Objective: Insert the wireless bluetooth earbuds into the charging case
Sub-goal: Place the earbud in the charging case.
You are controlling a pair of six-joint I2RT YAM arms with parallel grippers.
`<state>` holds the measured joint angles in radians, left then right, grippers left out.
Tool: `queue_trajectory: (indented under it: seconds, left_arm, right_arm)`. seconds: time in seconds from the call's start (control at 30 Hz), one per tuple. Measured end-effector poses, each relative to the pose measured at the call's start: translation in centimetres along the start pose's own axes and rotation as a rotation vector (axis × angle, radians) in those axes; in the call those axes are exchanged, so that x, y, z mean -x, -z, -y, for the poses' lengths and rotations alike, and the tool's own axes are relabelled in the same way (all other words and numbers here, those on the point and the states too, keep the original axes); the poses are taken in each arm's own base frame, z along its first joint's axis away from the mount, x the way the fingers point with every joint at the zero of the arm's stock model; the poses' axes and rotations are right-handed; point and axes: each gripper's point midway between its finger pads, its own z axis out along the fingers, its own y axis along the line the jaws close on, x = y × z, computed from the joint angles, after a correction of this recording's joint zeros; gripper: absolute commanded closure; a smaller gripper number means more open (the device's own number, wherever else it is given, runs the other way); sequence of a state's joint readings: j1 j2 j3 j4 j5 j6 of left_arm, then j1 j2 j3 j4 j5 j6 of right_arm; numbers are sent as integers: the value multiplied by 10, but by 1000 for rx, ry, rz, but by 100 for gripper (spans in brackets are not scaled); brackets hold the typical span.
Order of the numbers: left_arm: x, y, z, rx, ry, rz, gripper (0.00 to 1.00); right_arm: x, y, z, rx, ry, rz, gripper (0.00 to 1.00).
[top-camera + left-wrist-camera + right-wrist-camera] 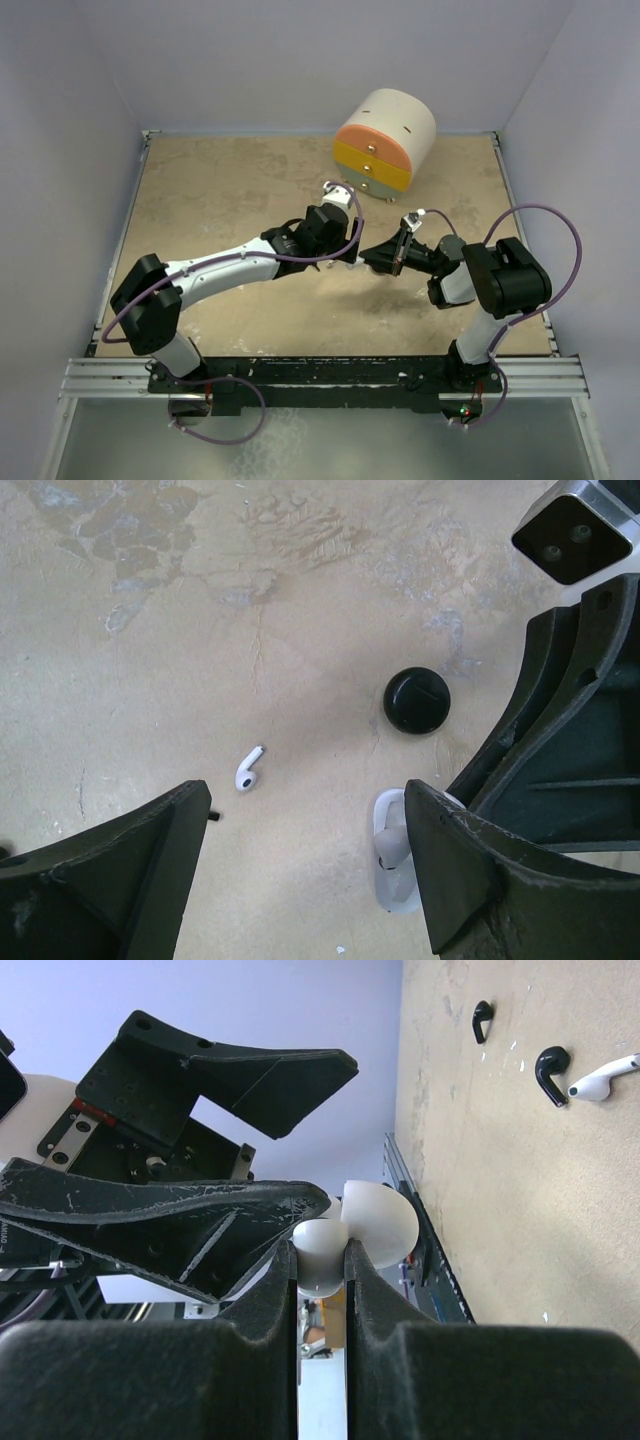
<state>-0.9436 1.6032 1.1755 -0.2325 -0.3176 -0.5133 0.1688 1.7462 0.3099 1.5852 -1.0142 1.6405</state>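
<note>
One white earbud [248, 770] lies loose on the tan table, and also shows in the right wrist view [605, 1077]. A white charging case [393, 865] hangs open with a second earbud [392, 845] seated in it. My right gripper [320, 1250] is shut on this case [345, 1235], holding it above the table with its lid up. My left gripper [305, 810] is open, fingers wide above the table. The loose earbud is just beyond the left finger, and the case is half hidden behind the right finger. Both grippers meet at mid-table, left gripper [345, 248] and right gripper [378, 258].
A black round puck [417, 701] rests on the table beyond the case. Two small black pieces [551, 1065] lie near the loose earbud. A cream-and-orange drawer unit [385, 143] stands at the back. The right arm's fingers [570, 730] crowd the left wrist view's right side.
</note>
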Motion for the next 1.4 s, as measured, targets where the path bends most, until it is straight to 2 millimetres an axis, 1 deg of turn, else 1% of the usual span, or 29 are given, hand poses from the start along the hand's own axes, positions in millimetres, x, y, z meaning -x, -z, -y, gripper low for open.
queue_trajectory:
  seconds: [0.47,0.77,1.4]
  left_arm:
    - [-3,3,0,2,-11,-27,22]
    - [-5,5,7,-8,-23,-32,21]
    - [-4,11,5,-1,-34,-35,21]
  right_arm:
    - [-2,0,0,-1,-1,-10,100]
    - [-4,1,0,-1,2,-22,100]
    - [-5,1,0,-1,2,-27,100]
